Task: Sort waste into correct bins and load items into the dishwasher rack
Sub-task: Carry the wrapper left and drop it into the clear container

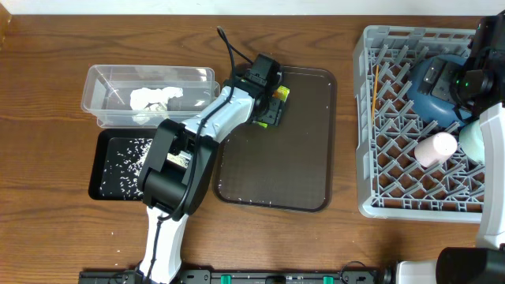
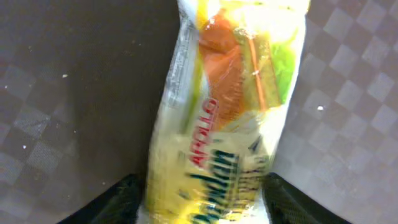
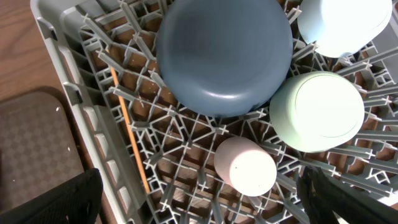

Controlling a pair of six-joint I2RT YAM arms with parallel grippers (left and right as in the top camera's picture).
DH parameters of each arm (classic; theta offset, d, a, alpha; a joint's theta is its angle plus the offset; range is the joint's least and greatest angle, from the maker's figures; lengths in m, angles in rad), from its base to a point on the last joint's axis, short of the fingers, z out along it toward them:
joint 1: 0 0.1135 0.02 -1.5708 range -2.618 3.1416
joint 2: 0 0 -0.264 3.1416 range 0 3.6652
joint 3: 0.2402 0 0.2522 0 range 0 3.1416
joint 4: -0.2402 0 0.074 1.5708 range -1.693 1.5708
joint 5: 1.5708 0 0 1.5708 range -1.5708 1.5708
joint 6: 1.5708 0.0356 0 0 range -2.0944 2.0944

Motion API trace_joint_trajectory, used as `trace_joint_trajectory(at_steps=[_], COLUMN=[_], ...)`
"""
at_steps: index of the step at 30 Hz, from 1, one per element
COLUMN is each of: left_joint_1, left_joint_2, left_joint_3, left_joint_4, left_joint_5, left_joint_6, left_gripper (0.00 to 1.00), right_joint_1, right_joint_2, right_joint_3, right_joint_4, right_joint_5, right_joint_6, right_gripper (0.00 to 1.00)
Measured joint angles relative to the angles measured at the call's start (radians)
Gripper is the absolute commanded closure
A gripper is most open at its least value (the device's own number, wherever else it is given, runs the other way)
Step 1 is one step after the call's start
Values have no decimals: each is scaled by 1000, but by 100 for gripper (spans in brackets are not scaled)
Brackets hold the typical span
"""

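My left gripper [image 1: 272, 106] is low over the dark brown serving tray [image 1: 304, 166]. In the left wrist view its fingers [image 2: 205, 202] are closing on the sides of the yellow-green printed wrapper [image 2: 230, 112]. The clear tub [image 1: 102, 79] holds crumpled white tissue [image 1: 154, 99]. The black tray [image 1: 102, 162] holds rice grains [image 1: 130, 154]. My right gripper [image 3: 199, 205] is open and empty above the grey rack [image 1: 371, 158]. The rack holds the dark blue dish [image 3: 224, 56], pale blue bowl [image 3: 339, 25], mint green cup, pink cup [image 3: 245, 165] and wooden stick [image 3: 127, 124].
The wooden table in front of the black tray is clear. The left arm stretches from the front edge across the black tray and the tub's right end. The serving tray's corner [image 3: 31, 149] shows left of the rack.
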Motion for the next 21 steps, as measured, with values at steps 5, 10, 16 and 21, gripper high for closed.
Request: trace_joint_trajectory(at_steps=[5, 10, 16, 21], left_joint_1=[1, 1, 1, 24], left_joint_2=[2, -3, -99, -314], left_joint_3=[0, 0, -4, -4], left_joint_4=[3, -11, -27, -34], left_joint_5=[0, 8, -3, -119], left_joint_6=[2, 8, 8, -45], left_gripper=[81, 94, 94, 94], right_joint_1=[0, 0, 0, 0], right_joint_2=[0, 0, 0, 0], right_joint_3=[0, 0, 0, 0], right_joint_4=[0, 0, 0, 0], right_joint_5=[0, 0, 0, 0], right_joint_6=[0, 0, 0, 0], right_gripper=[1, 1, 1, 1])
